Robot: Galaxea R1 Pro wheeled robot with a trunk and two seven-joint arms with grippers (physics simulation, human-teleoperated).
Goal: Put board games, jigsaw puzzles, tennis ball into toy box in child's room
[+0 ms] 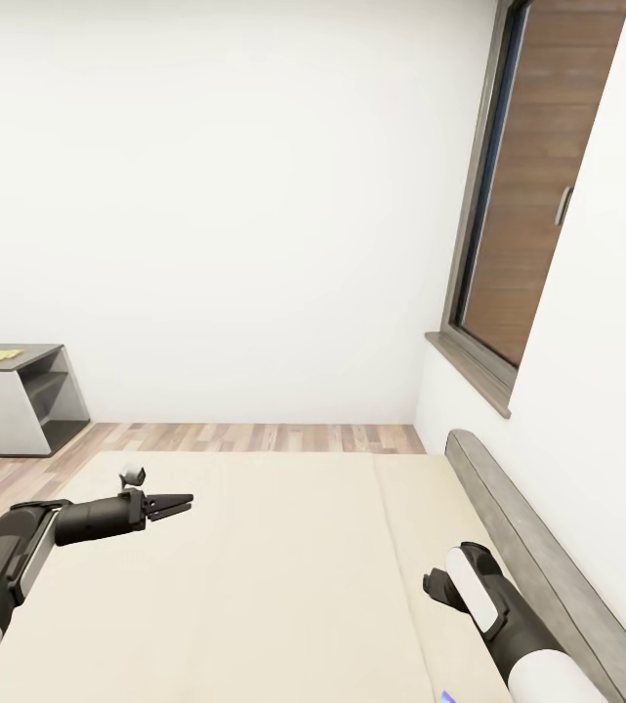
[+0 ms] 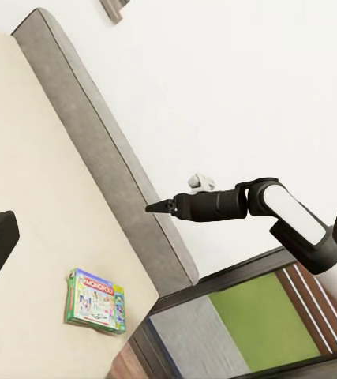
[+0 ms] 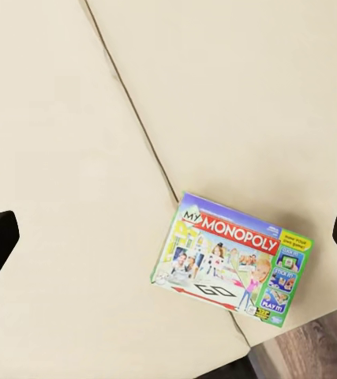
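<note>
A white wall (image 1: 205,195) fills most of the head view. A window (image 1: 527,186) with a grey frame, backed by brown wooden slats, takes the upper right. Below, the cream bed (image 1: 254,586) spreads across the lower half of the frame, with a grey headboard (image 1: 527,547) running along its right edge and a strip of wooden floor (image 1: 254,436) between bed and wall. At the left edge, mid-height, stands a grey shelf unit (image 1: 20,400) with flat yellowish pieces on its top, too small to identify.

The left arm reaches in from the lower left, and the left gripper (image 1: 171,506) hangs over the mattress with its fingers spread wide open. The right arm comes up from the lower right beside the headboard. In the left wrist view the right gripper (image 2: 162,208) shows near the centre of the frame, its fingers likewise open, seen edge-on.

A Monopoly board game (image 3: 231,264) lies flat on the bed in the lower right of the right wrist view, near the mattress corner, across a seam in the bedding. It shows again at the lower left of the left wrist view (image 2: 95,300), well apart from both grippers.
</note>
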